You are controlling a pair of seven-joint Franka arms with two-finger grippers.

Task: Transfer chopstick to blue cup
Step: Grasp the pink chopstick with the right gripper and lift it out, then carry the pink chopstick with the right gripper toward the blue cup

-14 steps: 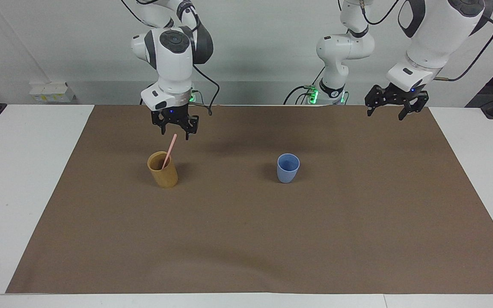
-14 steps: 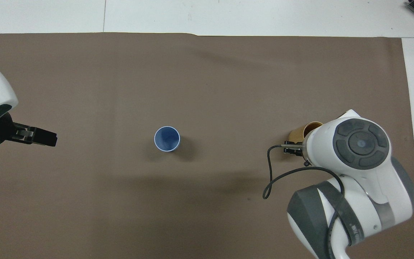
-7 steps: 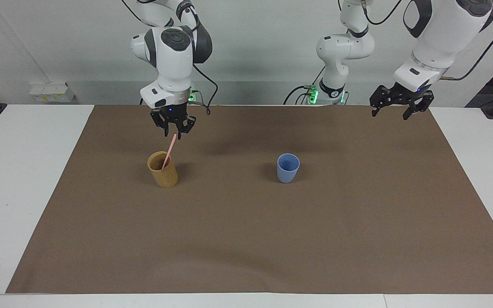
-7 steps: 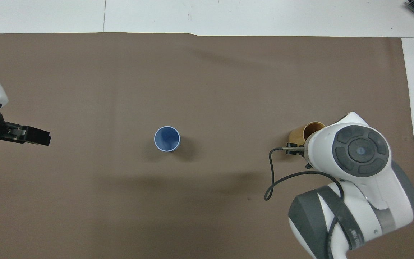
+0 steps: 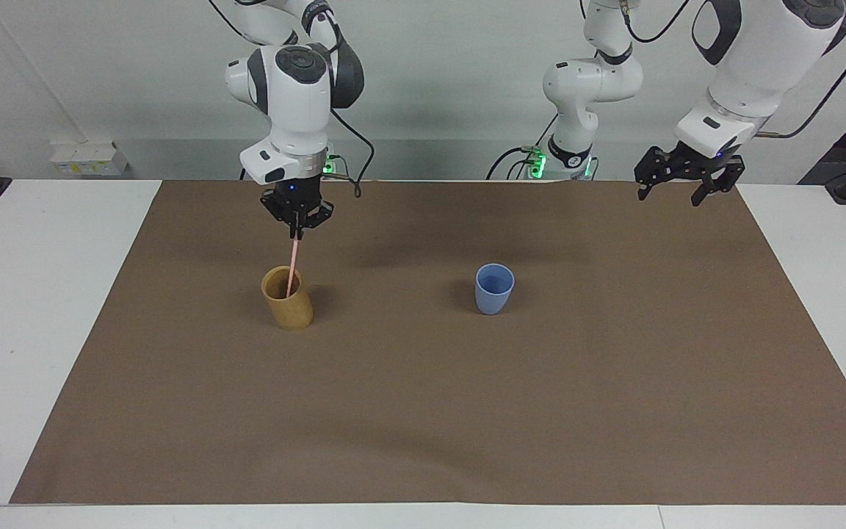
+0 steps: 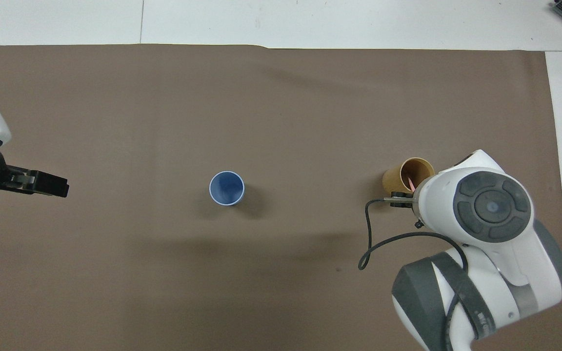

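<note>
The pale-pink chopstick (image 5: 292,266) stands nearly upright in the tan cup (image 5: 287,298), its lower end inside. My right gripper (image 5: 296,233) is over the tan cup and shut on the stick's top end. In the overhead view the right arm covers most of the stick (image 6: 410,183), and only a short pink piece shows inside the tan cup (image 6: 403,174). The blue cup (image 5: 494,289) stands upright and empty mid-table, also in the overhead view (image 6: 227,188). My left gripper (image 5: 681,192) waits open in the air over the mat's edge at its own end (image 6: 42,183).
A brown mat (image 5: 423,411) covers most of the white table (image 5: 41,294). A black cable (image 6: 373,239) loops from the right arm's wrist above the mat.
My right gripper has closed on the stick's top end. The stick has gone from leaning to nearly upright, and the tan cup has shifted a little toward the blue cup. The left gripper barely moved.
</note>
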